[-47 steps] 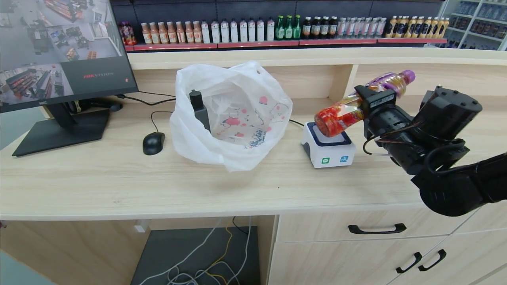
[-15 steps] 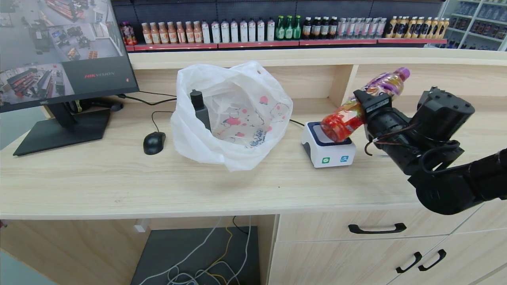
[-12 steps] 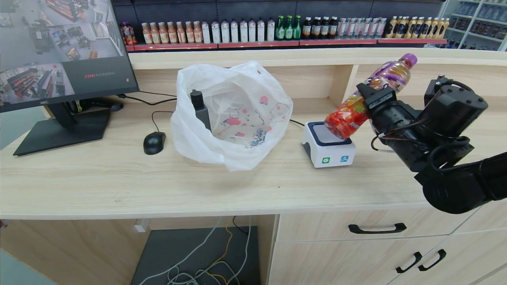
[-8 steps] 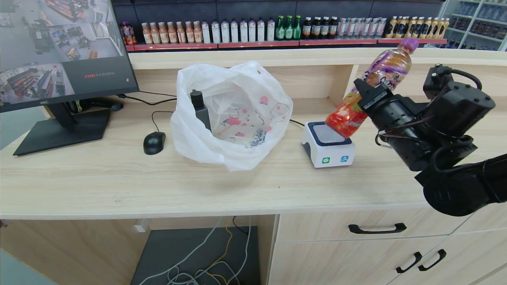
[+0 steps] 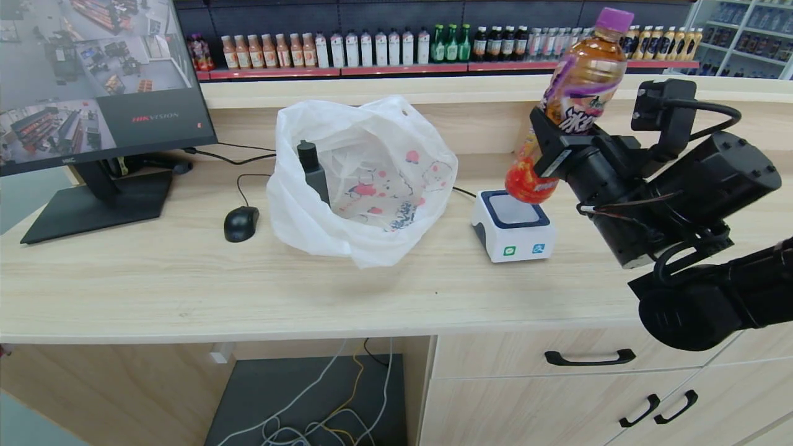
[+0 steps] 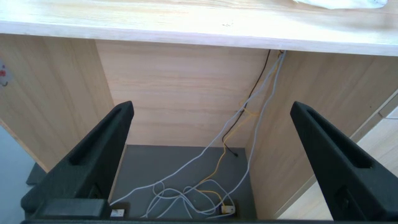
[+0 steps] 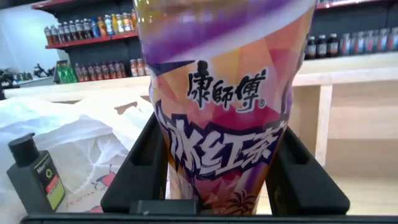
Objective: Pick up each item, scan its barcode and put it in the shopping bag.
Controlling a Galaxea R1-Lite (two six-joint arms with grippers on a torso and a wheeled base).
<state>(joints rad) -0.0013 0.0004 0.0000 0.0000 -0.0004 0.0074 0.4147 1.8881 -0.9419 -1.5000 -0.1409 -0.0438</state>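
Observation:
My right gripper [image 5: 560,145] is shut on a tea bottle [image 5: 573,93] with a purple cap and a purple, orange and red label. The bottle stands nearly upright, its red base hanging just above the white barcode scanner [image 5: 513,233] on the counter. In the right wrist view the bottle [image 7: 227,106] sits between the two black fingers [image 7: 140,165]. The white shopping bag [image 5: 362,179] stands open left of the scanner with a dark bottle [image 5: 313,170] upright inside; the bag [image 7: 81,149] and dark bottle [image 7: 34,177] show behind the held one. My left gripper [image 6: 211,162] hangs open below the counter edge.
A monitor [image 5: 93,80] stands at the counter's left end, with a black mouse [image 5: 240,223] and its cable beside the bag. A raised wooden ledge [image 5: 433,87] runs behind the counter. Drawers [image 5: 588,359] lie under the right side; loose cables [image 6: 205,193] lie under the counter.
The right gripper has lifted and rotated the tea bottle from lying tilted over the scanner to nearly upright, cap raised high. The bag and scanner stayed put.

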